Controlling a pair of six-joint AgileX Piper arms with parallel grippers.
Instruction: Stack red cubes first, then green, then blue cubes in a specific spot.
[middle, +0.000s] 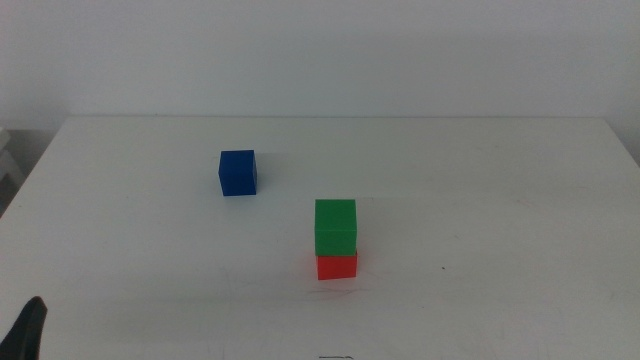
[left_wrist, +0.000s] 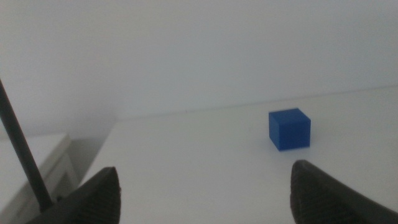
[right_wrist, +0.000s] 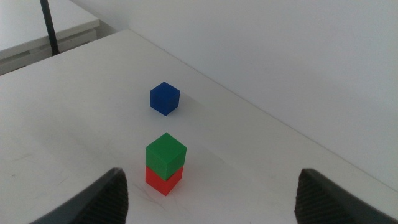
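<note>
Blue cube (middle: 237, 172) sits apart from green (middle: 335, 227) on red (middle: 337, 266); my left claw (left_wrist: 202, 190), spread and empty, could nudge that stack over when placing.

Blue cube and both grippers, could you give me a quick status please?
Both grippers open, empty: left gripper, right gripper. Blue cube alone on table. Green cube atop red cube. Nothing obstructing.

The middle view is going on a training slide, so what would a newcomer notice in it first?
Probably the green cube sitting on the red cube near the middle of the white table, the brightest spot there. Next comes the blue cube, alone on the tabletop, farther back and to the left. Both grippers are open and empty; only the left gripper shows, at the bottom left corner.
</note>
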